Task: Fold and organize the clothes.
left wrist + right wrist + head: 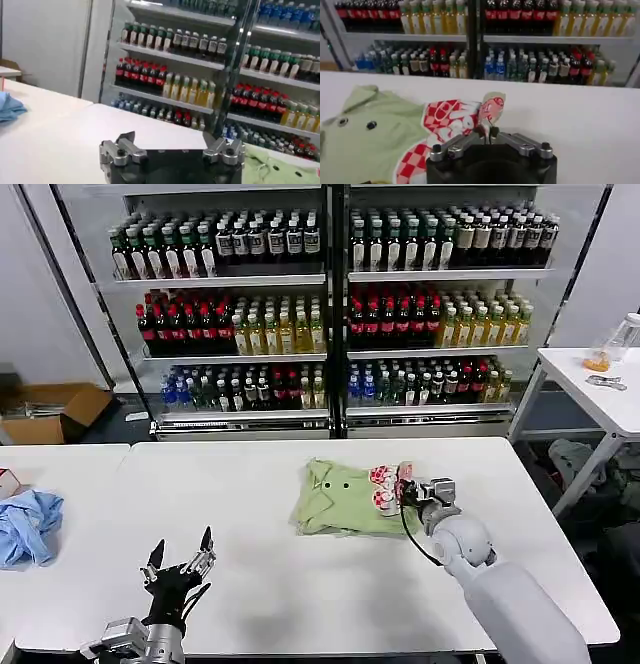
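Observation:
The clothes (pixel 340 501), a light sage-green T-shirt with a red, pink and white cartoon print, lie folded into a small bundle at the middle of the white table (pixel 270 584). My right gripper (pixel 404 492) sits at the bundle's right edge, shut on the printed fabric. In the right wrist view the clothes (pixel 375 140) spread beside my right gripper (pixel 486 132), whose fingertips pinch a raised flap of the print. My left gripper (pixel 180 552) hovers open over the table's near left part, far from the shirt. The left wrist view shows that left gripper (pixel 172 142) with nothing between its fingers.
A crumpled blue cloth (pixel 28 524) lies on the neighbouring table at the left. Drink coolers with bottle shelves (pixel 330 314) stand behind the table. Another white table (pixel 600 384) with a jar is at the far right. A cardboard box (pixel 50 409) sits on the floor.

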Available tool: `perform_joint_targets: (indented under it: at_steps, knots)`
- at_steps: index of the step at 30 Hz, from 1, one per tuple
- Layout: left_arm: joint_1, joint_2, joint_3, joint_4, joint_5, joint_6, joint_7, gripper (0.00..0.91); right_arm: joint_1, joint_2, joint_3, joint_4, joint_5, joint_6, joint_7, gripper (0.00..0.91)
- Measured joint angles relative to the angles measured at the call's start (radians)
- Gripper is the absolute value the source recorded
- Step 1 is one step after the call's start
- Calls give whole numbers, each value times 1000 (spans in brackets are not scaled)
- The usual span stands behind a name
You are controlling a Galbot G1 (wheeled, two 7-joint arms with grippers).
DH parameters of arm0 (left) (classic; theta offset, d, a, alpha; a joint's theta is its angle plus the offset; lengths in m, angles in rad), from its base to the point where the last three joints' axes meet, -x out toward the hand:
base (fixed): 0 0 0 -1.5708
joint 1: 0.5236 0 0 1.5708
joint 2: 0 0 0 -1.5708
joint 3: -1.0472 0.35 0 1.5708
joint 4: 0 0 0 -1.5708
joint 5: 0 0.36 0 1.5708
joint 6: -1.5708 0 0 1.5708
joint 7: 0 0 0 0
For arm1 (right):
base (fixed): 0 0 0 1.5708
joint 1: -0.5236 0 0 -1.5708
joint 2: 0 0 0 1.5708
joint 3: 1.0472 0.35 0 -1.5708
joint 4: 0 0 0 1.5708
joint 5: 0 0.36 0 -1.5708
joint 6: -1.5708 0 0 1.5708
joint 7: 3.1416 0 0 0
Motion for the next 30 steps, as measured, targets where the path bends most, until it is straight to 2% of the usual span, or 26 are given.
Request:
perform_joint_targets:
  at_steps: [5, 11, 17, 30]
  knots:
    - [3, -3, 7, 4, 11, -4, 2, 907, -14, -16, 5, 0, -75, 65, -35, 907]
    - [9, 1, 16, 1, 38, -17, 15, 907, -80, -40, 42, 40, -188, 224, -38, 907]
    - [12, 11, 21, -8, 58, -20, 28, 907, -228, -74, 121, 146, -250, 346, -41, 907]
    - [34, 35, 29, -32, 96, -26, 78, 907, -577, -88, 301, 385, -320, 458, -64, 907]
